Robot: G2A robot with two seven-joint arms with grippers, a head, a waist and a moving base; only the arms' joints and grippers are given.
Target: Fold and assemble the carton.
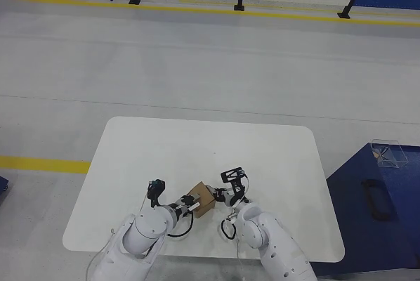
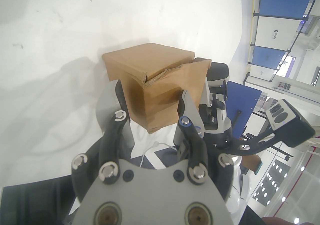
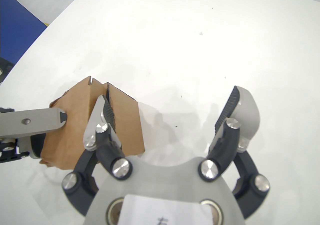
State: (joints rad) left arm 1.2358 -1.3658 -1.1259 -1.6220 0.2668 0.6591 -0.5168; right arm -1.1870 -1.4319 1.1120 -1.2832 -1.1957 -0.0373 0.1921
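A small brown carton [image 1: 201,199] sits near the front edge of the white table [image 1: 196,140], its top flaps partly folded and one edge torn. My left gripper [image 2: 152,103] is shut on the carton [image 2: 155,78], with one finger against each side wall. My right gripper [image 3: 170,108] stands open on the carton's other side. One of its fingers [image 3: 105,111] lies against the carton [image 3: 72,123] at the slit between two flaps; the other finger hangs over bare table. The left arm's finger [image 3: 37,121] presses the carton's side wall.
A blue cabinet [image 1: 378,204] stands just off the table's right edge, with a clear plastic box [image 1: 389,151] on top. The far half of the table is bare white surface. Both arms crowd the front edge.
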